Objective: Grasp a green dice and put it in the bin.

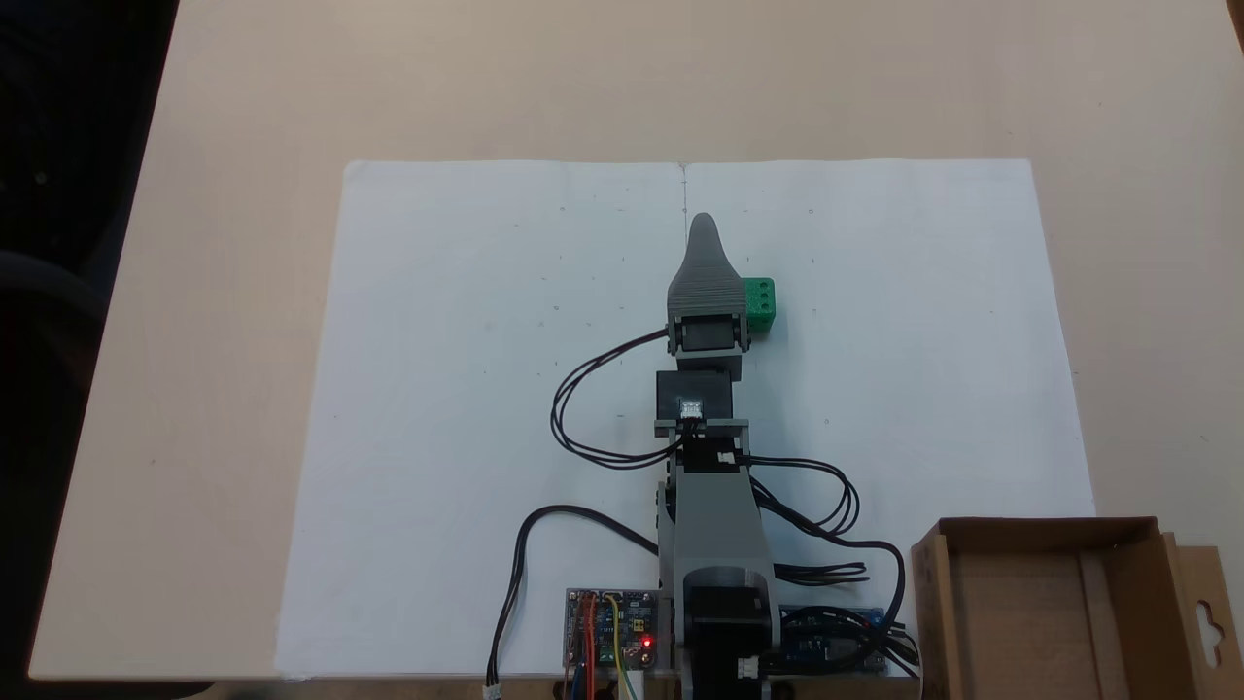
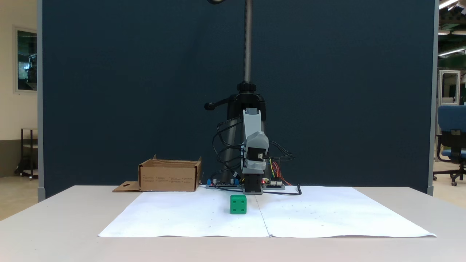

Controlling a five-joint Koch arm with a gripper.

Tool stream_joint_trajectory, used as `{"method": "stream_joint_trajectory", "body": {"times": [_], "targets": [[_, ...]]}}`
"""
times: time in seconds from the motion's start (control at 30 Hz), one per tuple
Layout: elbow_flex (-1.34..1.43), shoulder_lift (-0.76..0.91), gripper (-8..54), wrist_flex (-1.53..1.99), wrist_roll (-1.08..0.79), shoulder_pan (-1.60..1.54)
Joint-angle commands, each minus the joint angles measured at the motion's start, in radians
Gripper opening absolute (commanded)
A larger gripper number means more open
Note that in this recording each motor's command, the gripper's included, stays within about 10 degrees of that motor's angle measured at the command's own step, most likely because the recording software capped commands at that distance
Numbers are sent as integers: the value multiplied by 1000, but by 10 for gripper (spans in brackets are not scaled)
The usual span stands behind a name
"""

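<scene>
Sitting on white paper [image 1: 466, 389], the green dice [image 1: 761, 303] lay just beside the hand [image 1: 702, 233], which was part open; the bin [image 1: 1050, 612] stood well apart.

Grey plastic arm links [image 1: 714, 530], black servo blocks [image 1: 692, 397] between. Pincer [image 1: 704, 229]: ribbed grey shell tapering to rounded tip. Black cable loops [image 1: 583, 408] either side behind pincer. Circuit boards [image 1: 610, 628] at base, red LED lit, coloured wires.
</scene>
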Motion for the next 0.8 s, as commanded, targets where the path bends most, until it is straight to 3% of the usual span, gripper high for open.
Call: {"method": "stream_joint_trajectory", "body": {"times": [0.0,0.33,0.77], "targets": [[-31,103,401,-14,-57,20],[-428,106,395,590,-57,155],[-784,106,395,1477,-84,110]]}}
